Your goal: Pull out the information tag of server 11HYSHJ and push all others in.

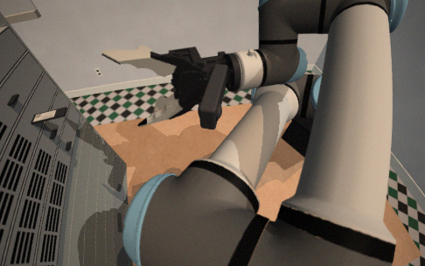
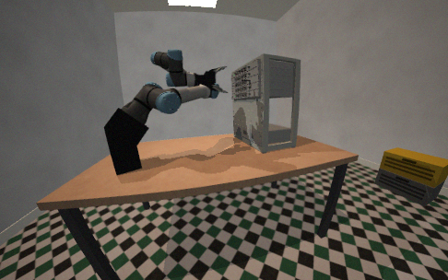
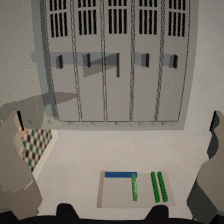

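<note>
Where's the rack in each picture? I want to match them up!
Top: the rack fills the left side, cut off by the picture's edge.
Exterior: it stands on the table, a bit right of the middle.
Wrist: its front fills the upper middle, with slotted server fronts in a row.
Shared landmark: the checkered floor, just a small patch in the wrist view.
</note>
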Controlling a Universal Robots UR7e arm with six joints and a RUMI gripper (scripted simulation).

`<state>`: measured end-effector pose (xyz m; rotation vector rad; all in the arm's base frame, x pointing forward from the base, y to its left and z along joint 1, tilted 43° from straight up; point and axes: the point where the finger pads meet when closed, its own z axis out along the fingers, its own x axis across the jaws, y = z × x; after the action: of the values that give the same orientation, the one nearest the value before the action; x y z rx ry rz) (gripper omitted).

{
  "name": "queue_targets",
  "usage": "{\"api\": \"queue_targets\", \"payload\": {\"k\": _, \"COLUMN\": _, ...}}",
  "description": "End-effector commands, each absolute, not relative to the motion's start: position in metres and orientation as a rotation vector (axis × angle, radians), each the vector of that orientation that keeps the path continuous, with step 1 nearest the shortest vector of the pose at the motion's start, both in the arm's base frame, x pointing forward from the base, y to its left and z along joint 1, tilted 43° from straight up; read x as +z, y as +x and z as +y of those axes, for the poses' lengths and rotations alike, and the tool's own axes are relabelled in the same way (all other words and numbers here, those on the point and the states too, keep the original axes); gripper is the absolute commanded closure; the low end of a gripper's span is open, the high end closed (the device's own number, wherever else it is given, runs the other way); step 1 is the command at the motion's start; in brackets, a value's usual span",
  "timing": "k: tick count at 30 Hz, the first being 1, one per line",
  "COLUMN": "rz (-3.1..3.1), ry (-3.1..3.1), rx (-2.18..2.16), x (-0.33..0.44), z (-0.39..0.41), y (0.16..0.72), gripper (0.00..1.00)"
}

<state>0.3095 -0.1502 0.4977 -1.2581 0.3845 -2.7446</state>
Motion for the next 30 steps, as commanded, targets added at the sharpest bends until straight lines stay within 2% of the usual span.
{"api": "queue_targets", "payload": {"k": 1, "rz": 0.385, "ry": -1.257, "rx": -2.745, "x": 0.4979, "z": -0.1504, "y": 0.3093, "gripper": 0.00}}
{"api": "queue_targets", "payload": {"k": 10, "rz": 0.385, "ry": -1.257, "rx": -2.745, "x": 0.4979, "z": -0.1504, "y": 0.3093, "gripper": 0.00}}
{"api": "queue_targets", "payload": {"k": 11, "rz": 0.385, "ry": -1.257, "rx": -2.745, "x": 0.4979, "z": -0.1504, "y": 0.3093, "gripper": 0.85}}
{"api": "queue_targets", "payload": {"k": 30, "rz": 0.385, "ry": -1.257, "rx": -2.745, "x": 0.4979, "z": -0.1504, "y": 0.3093, "gripper": 0.85}}
